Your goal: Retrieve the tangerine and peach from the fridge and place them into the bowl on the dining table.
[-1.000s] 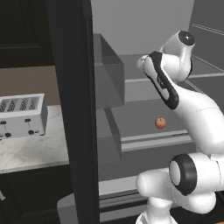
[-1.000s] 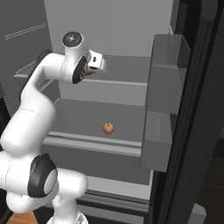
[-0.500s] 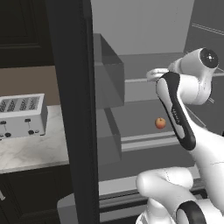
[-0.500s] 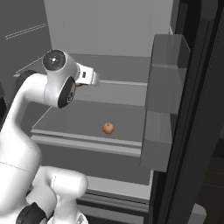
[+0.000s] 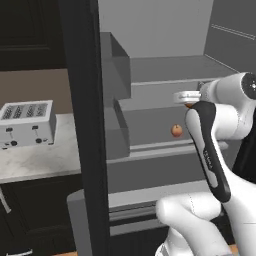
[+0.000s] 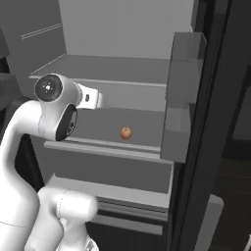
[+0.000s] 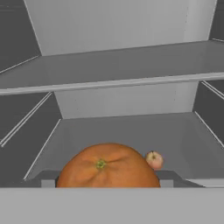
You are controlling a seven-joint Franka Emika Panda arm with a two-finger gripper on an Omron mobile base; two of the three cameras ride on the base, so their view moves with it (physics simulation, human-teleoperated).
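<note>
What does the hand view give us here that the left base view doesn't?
Hand view: the plain orange tangerine up close, right at the gripper, with the jaws apart at its sides; whether they press it I cannot tell. Left base view: the white slotted toaster on the marble counter, and the fridge's black door edge. Both: the small pinkish peach on the light grey fridge shelf.

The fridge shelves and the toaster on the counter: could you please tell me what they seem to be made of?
The fridge shelves look like matte light grey plastic, judging by the flat, even, glare-free colour, though painted metal cannot be ruled out. The toaster looks like brushed or painted pale metal: a boxy silver-white shell with dark slots on top and small dark knobs on the front.
</note>
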